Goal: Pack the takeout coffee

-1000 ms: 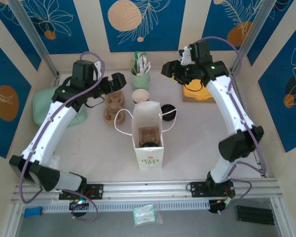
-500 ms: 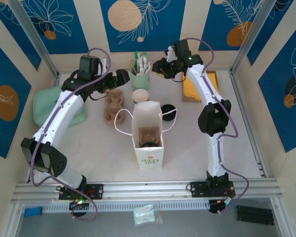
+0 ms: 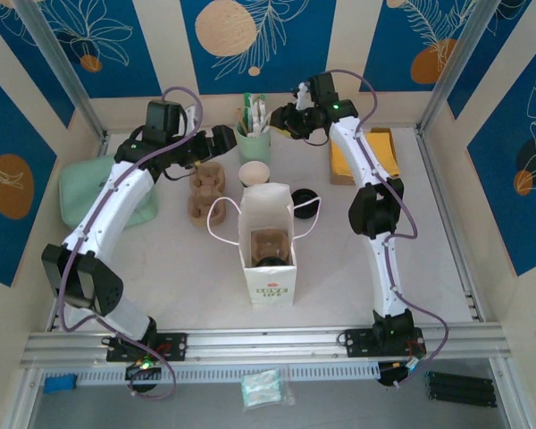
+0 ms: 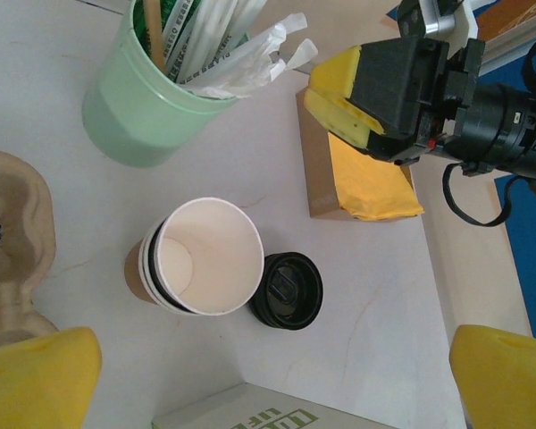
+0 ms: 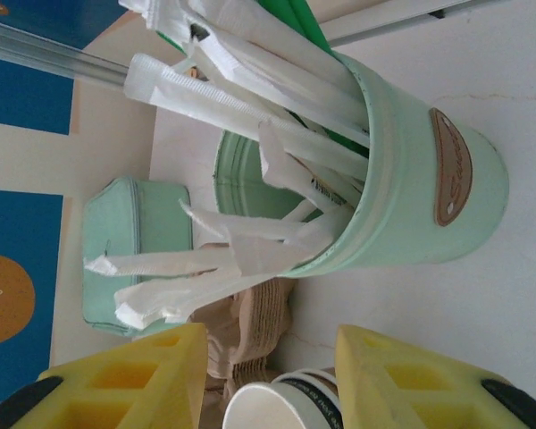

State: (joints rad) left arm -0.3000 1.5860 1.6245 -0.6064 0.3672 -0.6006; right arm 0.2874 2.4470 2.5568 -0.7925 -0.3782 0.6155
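Kraft paper cup with black plastic lid (image 3: 270, 260) is apparently sitting inside the white paper bag (image 3: 270, 284) (only the lid showing). Left gripper (image 3: 218, 143) is pointing at nested lidless cups (image 4: 205, 259), fingers spread, empty. Right gripper (image 5: 270, 371), fingers parted on nothing, is facing the mint-green straw holder (image 5: 411, 206), presumably for a straw. Blue leaf-patterned panels (image 3: 277, 54) are enclosing the pale tabletop (image 3: 161, 259).

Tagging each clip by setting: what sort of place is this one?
Most likely a staged café takeout counter inside a robot test booth: stacked paper cups, a green pot of wrapped straws and an open paper bag sit on a table walled by printed panels.
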